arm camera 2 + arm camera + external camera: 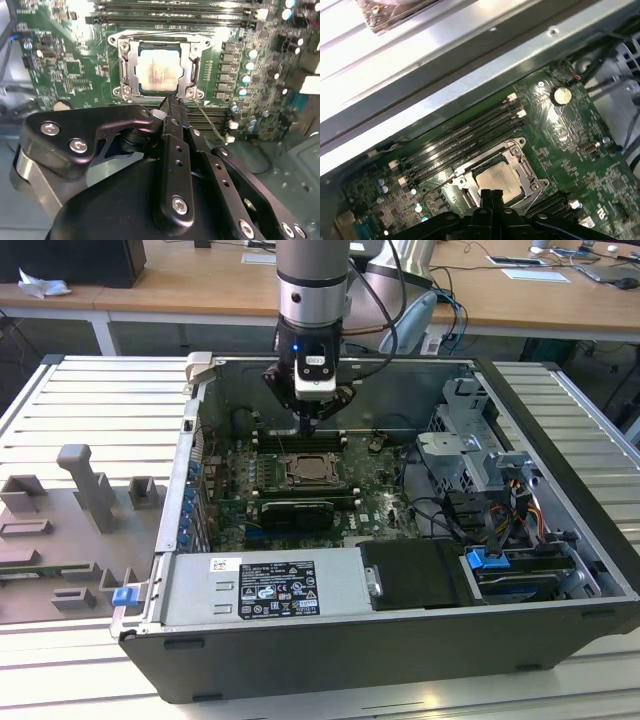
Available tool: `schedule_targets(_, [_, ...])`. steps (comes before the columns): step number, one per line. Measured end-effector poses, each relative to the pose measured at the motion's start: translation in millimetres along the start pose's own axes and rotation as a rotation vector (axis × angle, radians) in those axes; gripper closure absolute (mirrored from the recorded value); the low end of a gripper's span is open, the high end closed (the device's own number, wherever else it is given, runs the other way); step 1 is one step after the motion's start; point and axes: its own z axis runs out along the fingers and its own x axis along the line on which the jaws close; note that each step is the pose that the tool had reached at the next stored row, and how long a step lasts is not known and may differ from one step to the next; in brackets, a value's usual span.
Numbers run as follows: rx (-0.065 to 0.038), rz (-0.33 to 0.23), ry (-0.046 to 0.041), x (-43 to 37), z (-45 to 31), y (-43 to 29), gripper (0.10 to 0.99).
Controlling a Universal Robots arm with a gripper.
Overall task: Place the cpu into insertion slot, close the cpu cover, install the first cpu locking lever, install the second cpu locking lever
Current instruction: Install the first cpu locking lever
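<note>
cpu [157, 72] in open case [300, 665], slatted table [90, 410], desks [200, 290] behind

The cpu [157, 72] has a pale silvery-beige face, framed by the silver cpu cover [125, 65] (glare whitens its edges). Around it the circuit board [65, 70] is green, speckled with tiny silver and pale blue parts, and the long memory slots [175, 20] are black. The jaws are matte black with silver screw heads. In the exterior view the case [300, 670] is dark grey. Its power supply [338, 585] is silver with a black-and-white label [265, 590], and a blue tab [487, 560] shows at the exterior view's right. The tabletop [90, 400] is pale grey, patterned with parallel ribs.
</note>
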Motion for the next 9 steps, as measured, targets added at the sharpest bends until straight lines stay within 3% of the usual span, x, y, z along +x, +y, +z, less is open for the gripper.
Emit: schedule_targets(9, [-0.003,-0.231,0.0064,0.0,0.1,0.0,0.980])
